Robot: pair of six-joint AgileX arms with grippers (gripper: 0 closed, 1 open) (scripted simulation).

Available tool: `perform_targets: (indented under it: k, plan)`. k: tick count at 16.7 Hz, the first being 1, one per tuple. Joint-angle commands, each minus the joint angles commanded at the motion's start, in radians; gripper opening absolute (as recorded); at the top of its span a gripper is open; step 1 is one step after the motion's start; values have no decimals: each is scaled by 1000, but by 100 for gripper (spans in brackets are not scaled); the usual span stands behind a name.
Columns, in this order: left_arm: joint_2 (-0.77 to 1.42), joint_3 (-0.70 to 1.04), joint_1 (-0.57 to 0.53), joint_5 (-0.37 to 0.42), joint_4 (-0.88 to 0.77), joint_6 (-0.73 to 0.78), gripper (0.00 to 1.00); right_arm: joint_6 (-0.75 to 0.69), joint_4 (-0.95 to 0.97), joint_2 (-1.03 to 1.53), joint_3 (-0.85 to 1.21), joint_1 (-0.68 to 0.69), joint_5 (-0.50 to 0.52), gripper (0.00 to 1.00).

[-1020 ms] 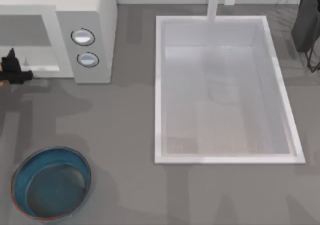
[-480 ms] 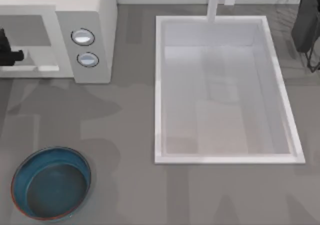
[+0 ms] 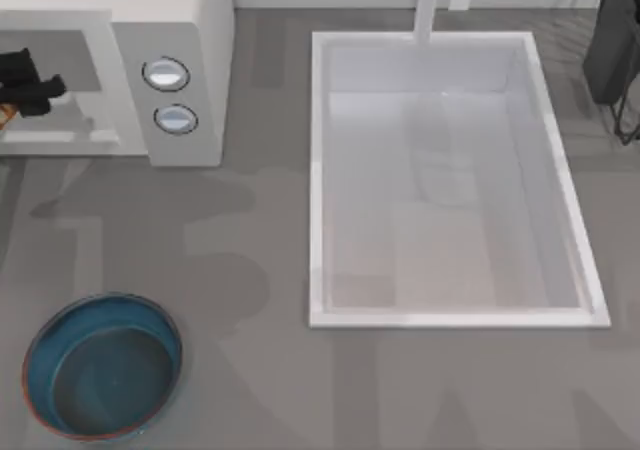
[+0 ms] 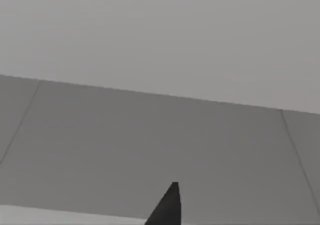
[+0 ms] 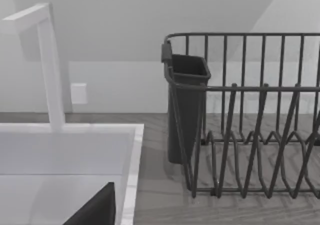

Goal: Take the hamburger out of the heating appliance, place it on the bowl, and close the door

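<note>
We see our left gripper [image 3: 30,80] at the top view's left edge, over the pale window of the microwave [image 3: 190,30]. The blue bowl [image 3: 100,365] sits near the front left, well apart from the white sink [image 3: 455,180] on the right.

Left gripper [image 3: 30,80] sits at the far left of the scene, fingers pointing right; finger opening not discernible. Right arm out of the top view, its gripper tip [image 5: 95,210] dark.

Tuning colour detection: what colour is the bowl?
Blue bowl, darker teal inside, thin reddish-brown rim; top view.
</note>
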Motion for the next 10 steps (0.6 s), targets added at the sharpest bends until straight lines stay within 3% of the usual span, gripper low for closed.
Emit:
perform_targets:
  k: [4, 10]
  plan:
    - [12, 143, -105, -80, -292, -304, 0, 0, 0, 0, 0, 0, 0, 100]
    - [57, 398, -318, -253, -914, -963, 0, 0, 0, 0, 0, 0, 0, 100]
